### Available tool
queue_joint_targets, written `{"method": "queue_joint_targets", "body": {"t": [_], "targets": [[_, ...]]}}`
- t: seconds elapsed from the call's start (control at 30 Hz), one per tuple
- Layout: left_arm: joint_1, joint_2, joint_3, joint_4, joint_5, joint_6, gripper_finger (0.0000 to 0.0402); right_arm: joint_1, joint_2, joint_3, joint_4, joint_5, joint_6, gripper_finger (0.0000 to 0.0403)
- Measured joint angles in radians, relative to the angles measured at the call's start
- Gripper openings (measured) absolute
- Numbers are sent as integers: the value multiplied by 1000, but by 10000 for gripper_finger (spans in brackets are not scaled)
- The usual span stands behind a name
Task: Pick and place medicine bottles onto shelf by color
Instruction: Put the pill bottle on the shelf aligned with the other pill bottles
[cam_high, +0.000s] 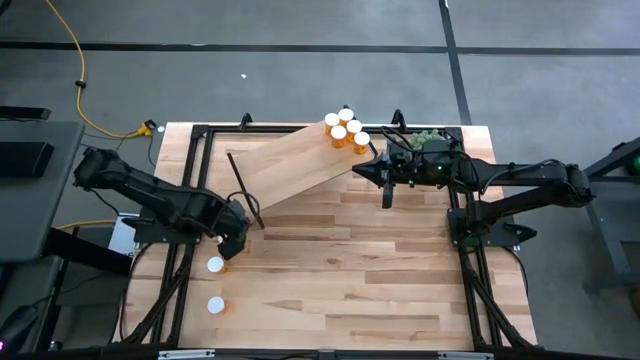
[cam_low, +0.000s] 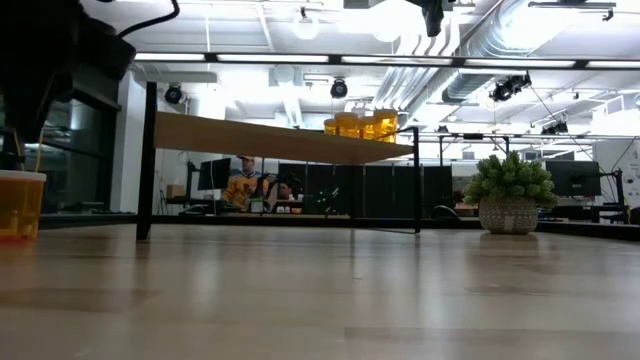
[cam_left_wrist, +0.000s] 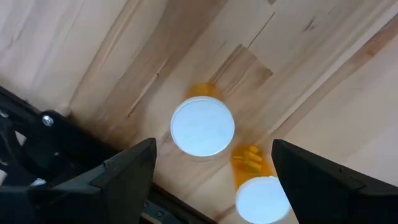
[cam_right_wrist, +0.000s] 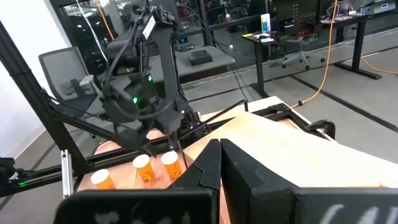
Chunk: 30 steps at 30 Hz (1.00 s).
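Observation:
Three orange medicine bottles with white caps (cam_high: 215, 265) (cam_high: 215, 305) stand upright on the table near its left edge. My left gripper (cam_high: 232, 245) points down just beside them, open. In its wrist view one cap (cam_left_wrist: 203, 126) lies below, ahead of the gap between the fingers, and a second cap (cam_left_wrist: 262, 199) lies by one finger; neither is touched. Several more bottles (cam_high: 345, 130) stand on the far right end of the shelf (cam_high: 290, 160), a light-wood plank on black legs (cam_low: 280, 138). My right gripper (cam_high: 368, 172) hangs level and shut by the shelf's right end.
A fuzzy green plant in a pot (cam_low: 508, 195) stands at the table's far right, behind my right arm (cam_high: 428, 138). Black frame rails (cam_high: 190, 180) run along the table's sides. Bare tabletop (cam_high: 350, 270) stretches across the middle and near side.

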Motion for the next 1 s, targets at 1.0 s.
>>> {"method": "queue_joint_targets", "body": {"t": [1.0], "targets": [[-8, 88, -114, 121, -28, 85, 310, 0, 0, 0, -8, -1, 3, 0]]}}
